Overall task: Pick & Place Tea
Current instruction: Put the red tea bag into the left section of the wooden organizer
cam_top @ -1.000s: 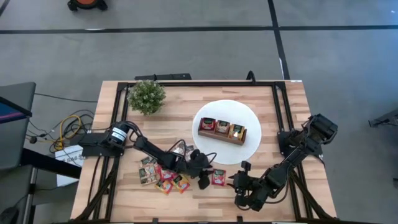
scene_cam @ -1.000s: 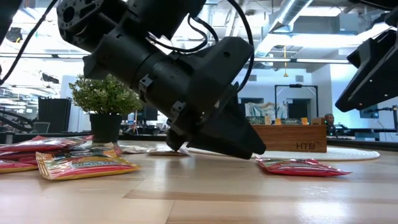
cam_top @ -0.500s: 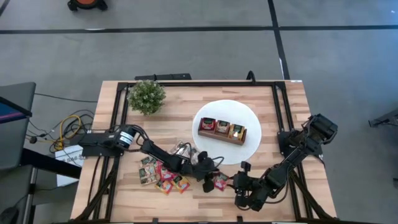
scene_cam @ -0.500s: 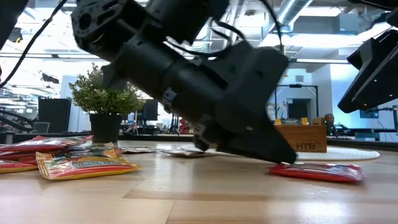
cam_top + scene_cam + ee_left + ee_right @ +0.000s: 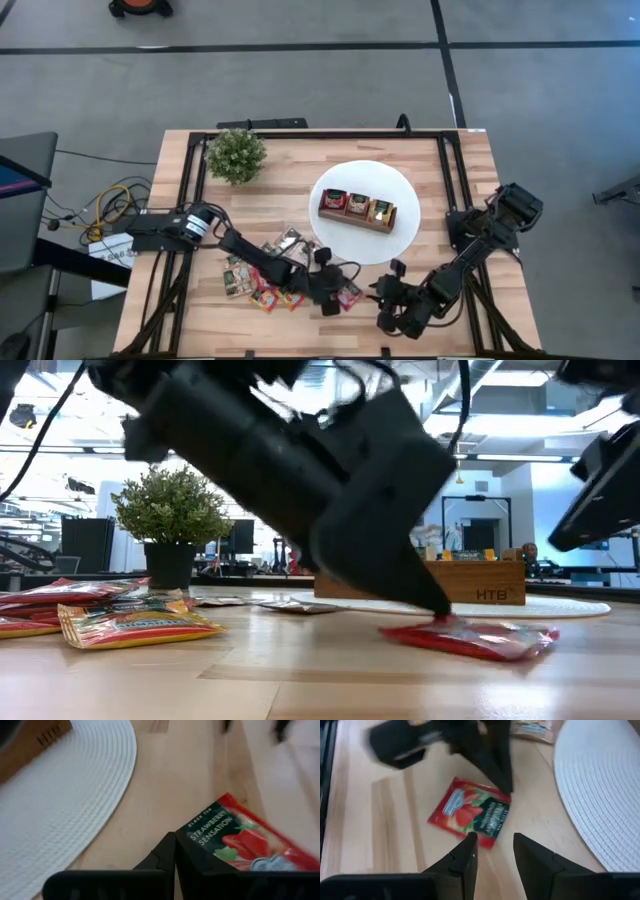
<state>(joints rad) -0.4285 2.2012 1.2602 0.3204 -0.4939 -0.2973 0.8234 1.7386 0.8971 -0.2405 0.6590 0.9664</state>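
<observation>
Sachet (image 5: 470,812) pinched at its edge by my left gripper (image 5: 175,851), at plate's (image 5: 400,245) 7 o'clock, ready to lift; right gripper (image 5: 492,852) waits half-open nearby.

- The high view looks straight down on the whole bench (image 5: 420,290) and both arms from well above.
- The low view sits at bench-top height, facing level across into the room.
- Each wrist view looks closely past its own fingers.
- All four share the red sachet (image 5: 349,294) near the white plate (image 5: 340,176).
</observation>
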